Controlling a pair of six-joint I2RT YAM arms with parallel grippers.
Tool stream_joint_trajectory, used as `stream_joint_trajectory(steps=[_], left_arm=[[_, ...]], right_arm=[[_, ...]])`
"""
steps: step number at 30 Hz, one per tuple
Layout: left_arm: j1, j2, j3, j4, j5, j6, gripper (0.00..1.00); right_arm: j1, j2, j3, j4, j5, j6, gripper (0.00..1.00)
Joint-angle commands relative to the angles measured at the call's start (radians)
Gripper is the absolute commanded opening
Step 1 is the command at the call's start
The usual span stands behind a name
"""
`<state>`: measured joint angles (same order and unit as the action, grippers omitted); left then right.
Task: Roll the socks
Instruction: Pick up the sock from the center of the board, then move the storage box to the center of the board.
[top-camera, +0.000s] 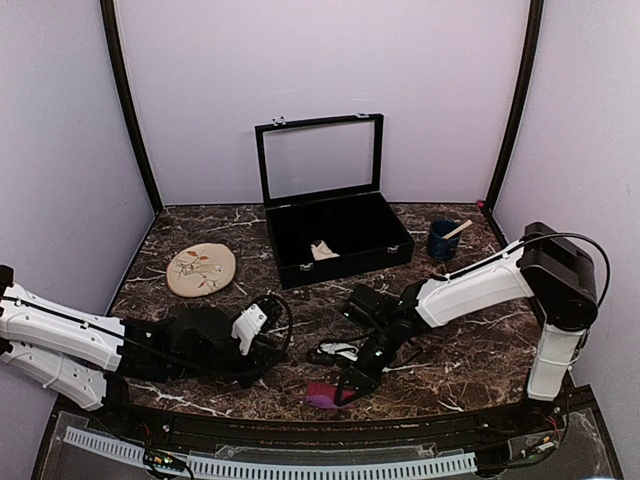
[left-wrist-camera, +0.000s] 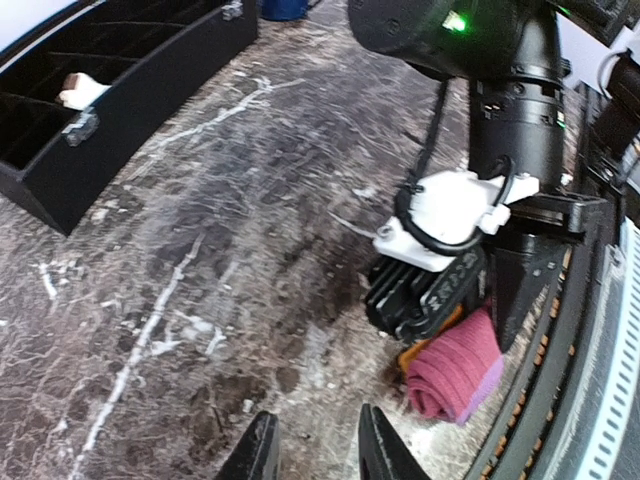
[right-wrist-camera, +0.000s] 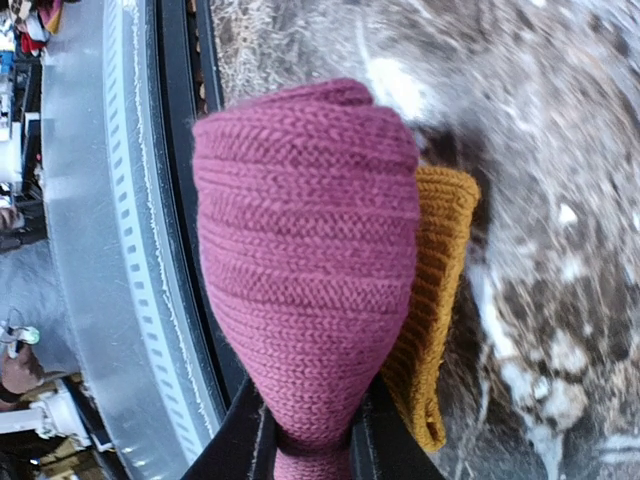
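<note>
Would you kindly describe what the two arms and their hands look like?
The left arm and right arm pair white shells with black joints. A thin black cable runs to a white block on the right wrist, under a small green light. The left hand and right hand have slim black fingers.

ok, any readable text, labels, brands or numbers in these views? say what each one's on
No text can be read in any view.
black case: no label showing.
floral disc: plant pattern only, no words.
blue cup: plain.
magenta sock: knit only, no tag visible.
right arm: no legible markings, just a green light.
</note>
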<state>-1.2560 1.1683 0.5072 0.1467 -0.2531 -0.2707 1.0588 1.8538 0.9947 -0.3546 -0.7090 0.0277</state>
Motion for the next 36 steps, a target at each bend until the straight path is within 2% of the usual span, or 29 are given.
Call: stream_joint_trajectory(steps=[1,10,14,21,28,36], left_arm=[[-0.003,-0.002,-0.002,0.014,-0.125,-0.038,0.29],[0.000,0.030,0.068,-0.058,-0.348,-0.107,0.29],[0.024,0.027,0.085,-0.041,-0.433,-0.107,0.34],[0.184,0.048,0.142,-0.020,-0.346,-0.091,0.35],[0.287,0.135,0.253,-0.032,-0.292,-0.051,0.38],[0.378,0.310,0.415,-0.049,-0.229,-0.036,0.53]], right_arm=[[-0.029,-0.019,0.025,-0.042,-0.037,0.050,0.00],[-0.119,-0.071,0.087,0.071,-0.110,0.219,0.00],[-0.163,-0.089,0.142,0.093,-0.093,0.272,0.00],[-0.230,-0.065,0.324,0.050,0.008,0.294,0.00],[-0.300,-0.021,0.495,0.011,0.168,0.286,0.00],[-0.345,0.026,0.634,-0.009,0.465,0.212,0.00]])
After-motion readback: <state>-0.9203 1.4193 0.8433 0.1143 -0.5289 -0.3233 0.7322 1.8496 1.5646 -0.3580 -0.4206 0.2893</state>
